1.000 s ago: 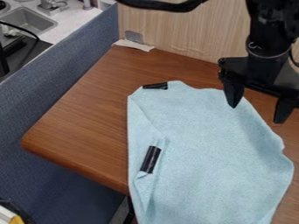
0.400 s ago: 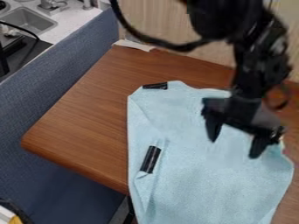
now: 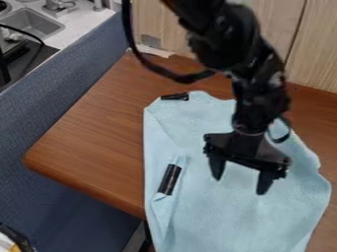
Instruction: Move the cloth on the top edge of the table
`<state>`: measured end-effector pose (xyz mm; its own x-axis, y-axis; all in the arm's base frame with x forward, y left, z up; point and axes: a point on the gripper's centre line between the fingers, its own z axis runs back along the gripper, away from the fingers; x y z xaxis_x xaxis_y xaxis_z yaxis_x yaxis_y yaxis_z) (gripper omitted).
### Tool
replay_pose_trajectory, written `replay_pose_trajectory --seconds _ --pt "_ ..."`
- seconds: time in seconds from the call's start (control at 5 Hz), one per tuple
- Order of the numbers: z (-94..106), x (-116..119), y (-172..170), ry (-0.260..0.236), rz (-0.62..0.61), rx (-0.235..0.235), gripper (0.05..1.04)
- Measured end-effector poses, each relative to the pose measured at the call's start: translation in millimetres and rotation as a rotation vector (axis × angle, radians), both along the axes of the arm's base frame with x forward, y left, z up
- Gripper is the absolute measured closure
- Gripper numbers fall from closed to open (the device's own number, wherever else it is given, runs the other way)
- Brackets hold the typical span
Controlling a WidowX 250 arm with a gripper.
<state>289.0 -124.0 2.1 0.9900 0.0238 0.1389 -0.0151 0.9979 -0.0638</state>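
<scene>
The black gripper (image 3: 239,186) hangs over the middle of the light blue cloth (image 3: 197,221), its two fingers apart and pointing down with nothing between them. Spread over the right part of the brown table (image 3: 85,142), the cloth runs down to the bottom edge of the view. Its left side is folded over, with a black strip (image 3: 170,179) on the fold and another black strip (image 3: 175,97) at its top left corner. Part of the cloth is hidden behind the gripper and arm.
A wooden panel (image 3: 316,49) stands behind the table's far edge, with a white scrap (image 3: 155,51) at the far left corner. A blue-grey partition (image 3: 59,103) runs along the left, with a sink (image 3: 33,22) beyond it. The arm's cable loops over the table.
The arm has come in over the cloth, its gripper moving left and down the view from the cloth's upper right to its middle. The cloth lies as before.
</scene>
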Motion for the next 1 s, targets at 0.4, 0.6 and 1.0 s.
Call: replay_pose_trajectory --seconds 0.4,0.6,1.0 --pt "-18.5 7.7 1.3 0.019 0.015 0.026 0.082" --pt "-18.8 17.8 -0.8 0.015 0.032 0.015 0.082" --pt "-18.7 59.5 7.0 0.01 0.063 0.022 0.083"
